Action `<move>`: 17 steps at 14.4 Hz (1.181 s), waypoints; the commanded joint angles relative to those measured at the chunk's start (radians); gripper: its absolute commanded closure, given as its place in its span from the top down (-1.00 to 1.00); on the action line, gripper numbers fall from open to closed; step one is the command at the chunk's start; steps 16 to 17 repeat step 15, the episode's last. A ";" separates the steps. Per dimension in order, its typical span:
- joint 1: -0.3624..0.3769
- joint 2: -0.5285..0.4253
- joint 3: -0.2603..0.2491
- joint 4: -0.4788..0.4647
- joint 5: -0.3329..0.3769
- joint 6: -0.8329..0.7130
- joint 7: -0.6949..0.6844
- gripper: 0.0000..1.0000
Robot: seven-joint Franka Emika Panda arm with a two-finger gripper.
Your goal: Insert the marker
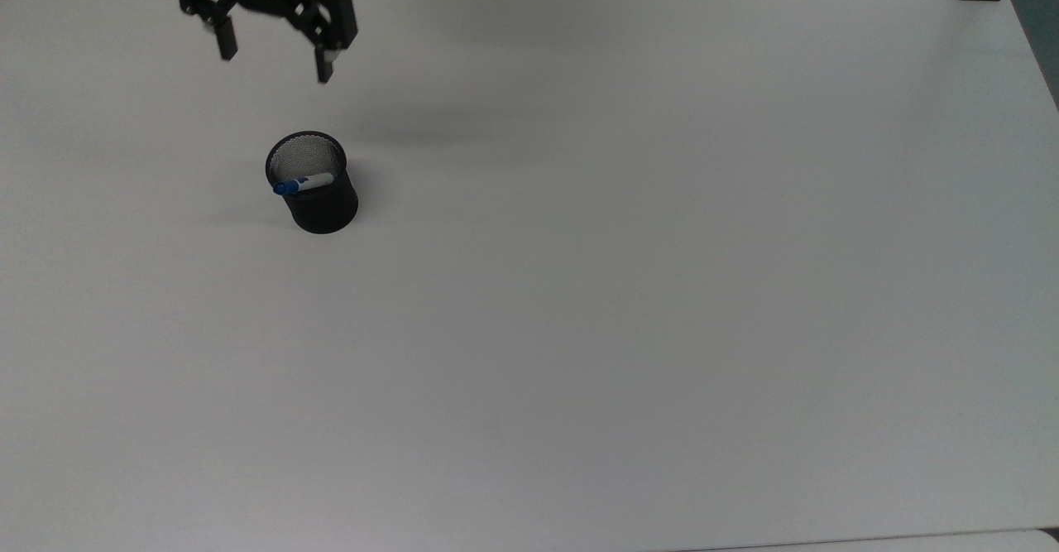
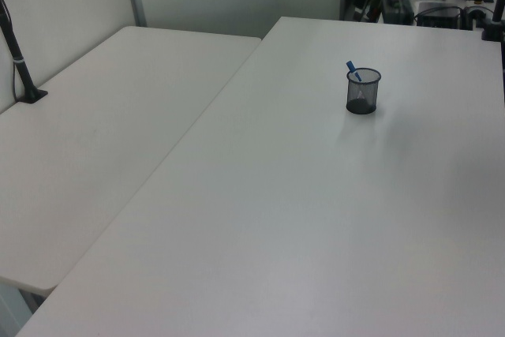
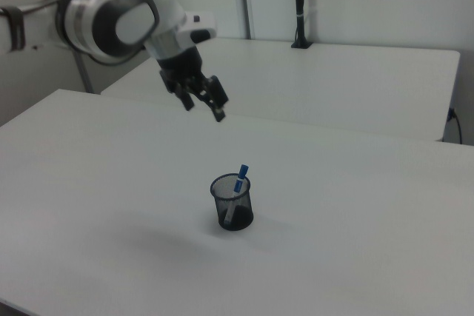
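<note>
Gripper (image 1: 273,49) hangs empty, fingers spread wide, nothing between them. In the top view it sits near the upper edge, its upper body cut off by the frame. In the right view the gripper (image 3: 204,101) is above and to the right view's left of the cup (image 3: 232,203), well apart from it.

Marker (image 1: 304,182) is already in the cup (image 1: 313,184), which stands upright on the table (image 1: 629,271). From the gripper, the marker lies down and toward the top view's bottom, slightly to the top view's right. Its long axis leans: blue cap up, resting on the rim at the top view's left; the lower end sits down inside the mesh. In the right view the marker (image 3: 237,186) stands steep, cap just above the rim; in the left view the marker (image 2: 353,69) pokes out of the cup (image 2: 363,91) likewise.

Judgement: insertion looks done; no further approach to the marker seems needed.

Hard to make out: the marker's lower end through the mesh, and whether it touches the cup floor.
</note>
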 commanded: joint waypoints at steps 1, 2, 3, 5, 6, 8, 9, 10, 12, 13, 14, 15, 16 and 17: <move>0.080 0.017 -0.016 0.141 0.038 -0.307 0.013 1.00; 0.101 0.016 -0.021 0.145 0.037 -0.347 0.014 1.00; 0.115 0.016 -0.025 0.146 0.037 -0.369 0.016 1.00; 0.141 0.019 -0.048 0.146 0.038 -0.357 0.014 1.00; 0.155 0.022 -0.060 0.148 0.038 -0.353 0.001 1.00; 0.186 0.025 -0.080 0.148 0.037 -0.299 -0.007 1.00; 0.198 0.031 -0.094 0.148 0.034 -0.278 -0.010 1.00; 0.219 0.042 -0.113 0.148 0.026 -0.267 -0.015 1.00; 0.223 0.036 -0.117 0.148 0.025 -0.271 -0.013 1.00; 0.223 0.036 -0.119 0.148 0.025 -0.268 -0.007 1.00; 0.224 0.036 -0.117 0.148 0.025 -0.270 -0.007 1.00; 0.223 0.036 -0.117 0.148 0.025 -0.270 -0.007 1.00; 0.223 0.036 -0.117 0.148 0.025 -0.270 -0.007 1.00; 0.223 0.036 -0.117 0.148 0.025 -0.270 -0.007 1.00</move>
